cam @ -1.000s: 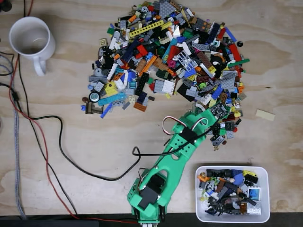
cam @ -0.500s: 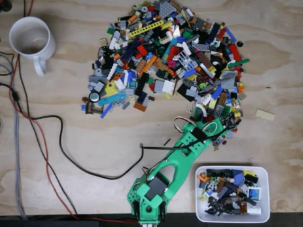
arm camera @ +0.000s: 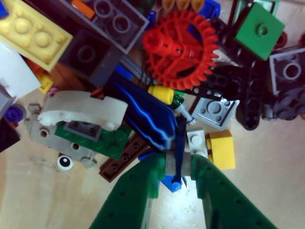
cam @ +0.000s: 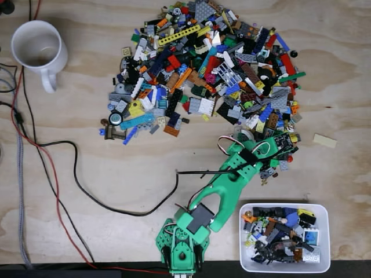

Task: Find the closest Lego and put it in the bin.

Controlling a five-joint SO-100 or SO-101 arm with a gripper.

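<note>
Lego pile [cam: 206, 69]: multicoloured plastic, lower right edge under green arm.
Jaws [arm camera: 176, 167]: clamped on thin dark-blue piece [arm camera: 179, 148].
White rectangular bin [cam: 324, 211]: near desk [cam: 87, 174] edge.

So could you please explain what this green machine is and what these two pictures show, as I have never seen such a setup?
The green plastic robot arm sits on a pale plywood table and ends in a two-fingered claw. The fixed view looks straight down on the table: a big heap of mixed coloured Lego pieces, a small white plastic tray already holding some pieces, a white round mug, and red and black cables. The wrist view comes from a camera on the arm, looking past the claw. There its fingers are closed on a thin dark blue Lego piece, at the heap's near edge beside a red Lego gear wheel.
</note>
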